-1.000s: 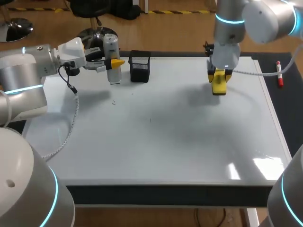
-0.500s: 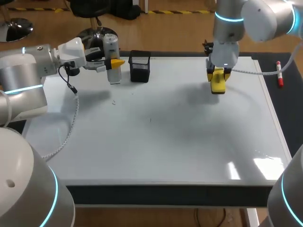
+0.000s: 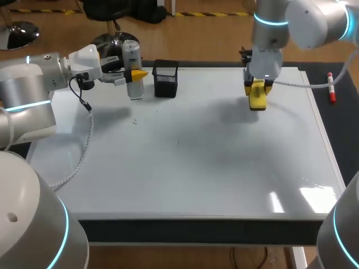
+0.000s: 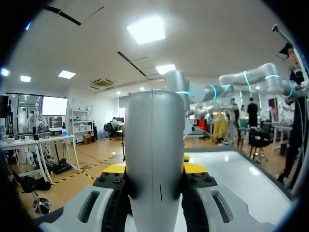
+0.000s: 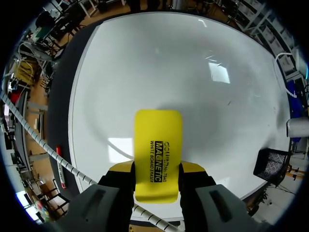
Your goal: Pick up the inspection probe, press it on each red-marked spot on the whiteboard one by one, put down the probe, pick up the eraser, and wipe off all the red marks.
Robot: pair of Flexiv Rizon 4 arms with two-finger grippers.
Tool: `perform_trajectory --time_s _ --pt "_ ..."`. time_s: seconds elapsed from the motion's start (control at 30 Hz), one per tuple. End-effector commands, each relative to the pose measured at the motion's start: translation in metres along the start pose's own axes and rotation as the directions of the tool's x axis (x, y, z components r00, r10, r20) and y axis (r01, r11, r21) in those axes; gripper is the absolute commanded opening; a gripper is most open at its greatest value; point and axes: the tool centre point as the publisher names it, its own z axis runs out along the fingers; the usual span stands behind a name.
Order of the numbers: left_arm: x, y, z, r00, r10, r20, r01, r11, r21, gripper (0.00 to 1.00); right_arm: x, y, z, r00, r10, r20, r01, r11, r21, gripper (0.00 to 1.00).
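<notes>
The silver cylindrical probe [image 3: 132, 63] is held upright in the air over the whiteboard's back left, with my left gripper [image 3: 134, 74] shut on it from the side. In the left wrist view the probe [image 4: 154, 145] fills the gap between the yellow tips of that gripper [image 4: 154, 168]. My right gripper [image 3: 258, 88] hangs over the back right of the whiteboard [image 3: 196, 168], shut on the yellow eraser [image 3: 257, 100]. From the right wrist, the eraser [image 5: 158, 140] sticks out ahead of the right gripper [image 5: 157, 166] over the white surface [image 5: 159, 63]. No red marks show on the board.
A black mesh basket [image 3: 166, 78] stands at the back edge beside the probe; it also shows in the right wrist view [image 5: 271, 165]. A red marker [image 3: 331, 88] lies on the dark strip right of the board. Faint small specks [image 3: 178, 142] dot the board.
My right gripper with the eraser has shifted slightly toward the board's far edge. The left arm and the probe have not moved.
</notes>
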Motion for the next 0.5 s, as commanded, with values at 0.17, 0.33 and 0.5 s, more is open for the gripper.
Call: perform_trajectory --time_s 0.17,0.33,0.5 --pt "0.0 0.0 0.001 1.0 0.002 0.002 -0.002 1.0 0.002 0.0 -0.026 -0.019 -0.006 0.999 -0.037 -0.019 0.037 0.999 0.0 0.0" --pt "0.0 0.0 0.001 1.0 0.002 0.002 -0.002 1.0 0.002 0.0 -0.045 -0.029 -0.005 0.998 -0.06 -0.022 0.06 0.998 0.0 0.0" --pt "0.0 0.0 0.001 1.0 0.002 0.002 -0.002 1.0 0.002 0.0 -0.061 -0.038 -0.006 0.997 -0.07 -0.013 0.07 0.998 0.006 0.0"
